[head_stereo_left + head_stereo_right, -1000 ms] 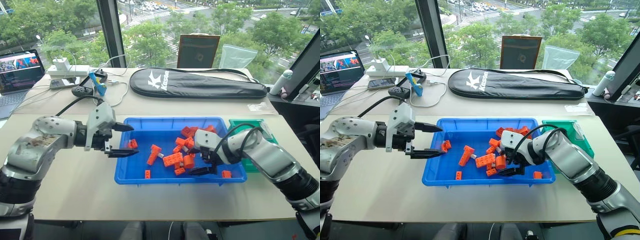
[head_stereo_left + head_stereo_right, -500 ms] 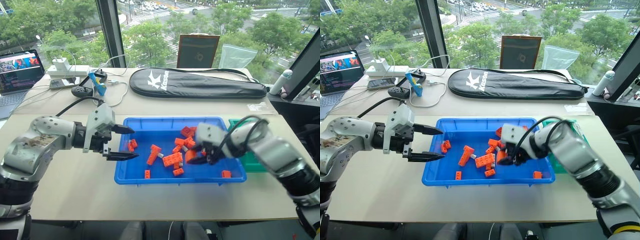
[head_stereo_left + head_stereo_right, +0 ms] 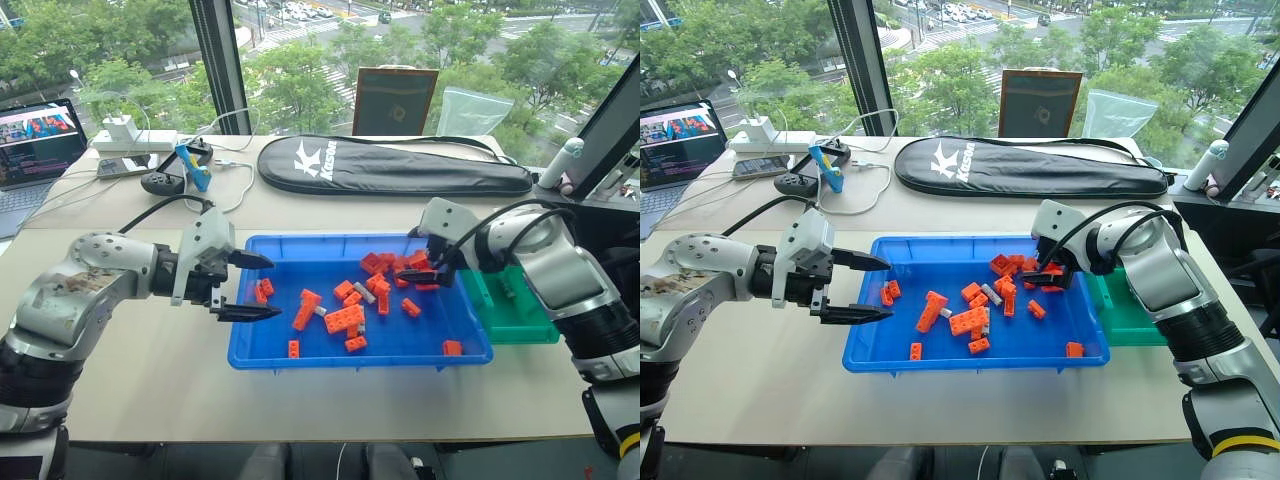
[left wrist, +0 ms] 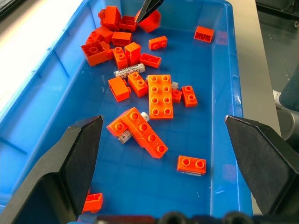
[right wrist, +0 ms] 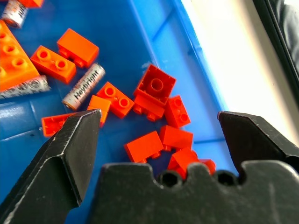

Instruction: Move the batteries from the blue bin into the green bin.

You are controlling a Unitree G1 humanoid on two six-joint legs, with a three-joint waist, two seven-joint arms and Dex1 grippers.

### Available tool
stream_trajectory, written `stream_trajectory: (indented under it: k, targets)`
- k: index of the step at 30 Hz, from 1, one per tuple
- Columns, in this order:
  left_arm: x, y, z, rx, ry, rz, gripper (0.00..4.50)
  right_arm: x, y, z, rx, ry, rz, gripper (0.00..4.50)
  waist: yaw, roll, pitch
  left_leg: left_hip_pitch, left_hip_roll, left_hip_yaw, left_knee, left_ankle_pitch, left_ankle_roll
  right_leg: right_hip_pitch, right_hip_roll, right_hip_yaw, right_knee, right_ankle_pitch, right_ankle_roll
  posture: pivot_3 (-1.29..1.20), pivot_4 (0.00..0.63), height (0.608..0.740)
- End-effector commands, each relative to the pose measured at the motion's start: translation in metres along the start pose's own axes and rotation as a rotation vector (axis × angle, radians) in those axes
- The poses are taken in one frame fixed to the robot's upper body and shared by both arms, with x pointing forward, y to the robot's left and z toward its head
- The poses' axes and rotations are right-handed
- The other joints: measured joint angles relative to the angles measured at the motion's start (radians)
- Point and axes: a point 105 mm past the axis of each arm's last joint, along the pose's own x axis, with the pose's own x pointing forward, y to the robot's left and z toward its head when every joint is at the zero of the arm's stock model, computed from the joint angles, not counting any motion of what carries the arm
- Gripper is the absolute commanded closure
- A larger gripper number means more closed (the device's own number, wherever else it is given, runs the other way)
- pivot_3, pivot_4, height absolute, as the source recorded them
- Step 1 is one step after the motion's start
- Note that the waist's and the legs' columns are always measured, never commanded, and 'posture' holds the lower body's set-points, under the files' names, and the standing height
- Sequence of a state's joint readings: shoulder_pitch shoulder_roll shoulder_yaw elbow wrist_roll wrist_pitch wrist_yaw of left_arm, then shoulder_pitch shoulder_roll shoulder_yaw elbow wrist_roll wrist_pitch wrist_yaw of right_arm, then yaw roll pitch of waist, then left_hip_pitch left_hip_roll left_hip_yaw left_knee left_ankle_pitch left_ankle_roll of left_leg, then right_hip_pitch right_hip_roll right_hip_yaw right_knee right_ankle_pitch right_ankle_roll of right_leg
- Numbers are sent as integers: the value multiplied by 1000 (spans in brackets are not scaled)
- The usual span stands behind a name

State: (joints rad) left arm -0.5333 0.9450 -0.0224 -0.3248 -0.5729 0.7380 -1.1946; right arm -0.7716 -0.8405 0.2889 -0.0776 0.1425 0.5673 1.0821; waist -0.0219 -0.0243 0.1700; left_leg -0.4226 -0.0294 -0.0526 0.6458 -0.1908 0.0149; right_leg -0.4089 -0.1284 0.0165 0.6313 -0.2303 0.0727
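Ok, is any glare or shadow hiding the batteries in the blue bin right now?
Left wrist view: daylight washes the table white beside the blue bin, but the bin floor is evenly lit and a battery stands out. Right wrist view: the same white glare on the table beyond the rim; a battery's label reads fine. Left eye view: soft shadows only, no glare in the bin.

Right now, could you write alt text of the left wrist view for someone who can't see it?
A blue bin seen from above between two open black fingers, scattered with orange toy bricks. Among the bricks lie silvery batteries, one in the open and others partly tucked under bricks. The black tip of the other gripper reaches in at the far end.
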Motion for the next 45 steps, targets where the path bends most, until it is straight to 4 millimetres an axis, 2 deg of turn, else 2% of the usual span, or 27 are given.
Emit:
stream_trajectory:
  k: [1, 4, 9, 24, 27, 32, 38, 41, 45]
  targets:
    - [-3, 0, 5, 38, -2, 3, 0, 1, 31, 23, -10, -88, 147, 26, -1, 0, 0, 0, 0, 0, 0, 0, 0, 0, 0, 0, 0, 0, 0, 0, 150, 740]
    - [-3, 1, 6, 40, -3, 4, 0, 12, 51, 23, 0, -88, 220, 26, 1, 0, 0, 0, 0, 0, 0, 0, 0, 1, 0, 0, 0, 0, 0, 0, 150, 740]
    - [-5, -1, 6, 31, 3, 0, 0, 30, 65, 23, 23, -92, 275, 26, 0, 0, 0, 0, 0, 0, 1, 0, 0, 1, 0, 0, 0, 0, 0, 0, 150, 740]
    - [-10, -9, 5, 13, 19, 4, 0, 64, 70, 2, 59, -35, 334, 26, 0, 0, 0, 0, 0, 0, 1, 0, 0, 0, 1, 0, 0, 0, 0, 0, 150, 740]
    - [-11, -9, 4, 14, 21, 9, 0, 65, 71, 0, 64, -30, 344, 732, 0, 0, 0, 1, 0, 0, 1, 0, 0, 0, 1, 0, 0, 0, 0, 0, 150, 740]
    - [-9, -8, 4, 17, 19, 9, 0, 65, 70, -3, 36, -20, 334, 2425, 0, 0, 0, 1, 0, 0, 0, 0, 0, 0, 1, 0, 0, 0, 0, 0, 150, 740]
    - [-8, -6, 4, 22, 18, 9, 0, 58, 62, 5, 10, -45, 305, 4356, 0, 0, 0, 1, 1, 0, 0, 0, 0, 1, 1, 0, 0, 0, 0, 0, 150, 740]
    - [-7, -4, 3, 26, 19, 7, 0, 38, 39, 27, 13, -108, 235, 4443, 0, 0, 0, 1, 1, 0, 0, 0, 0, 1, 2, 0, 0, 0, 0, 0, 150, 740]
    - [-5, -4, 3, 28, 15, 0, 0, 24, 15, 30, 4, -104, 135, 4443, 1, 0, 0, 1, 1, 0, 0, 0, 0, 0, 2, 0, 1, 0, 0, 0, 150, 740]
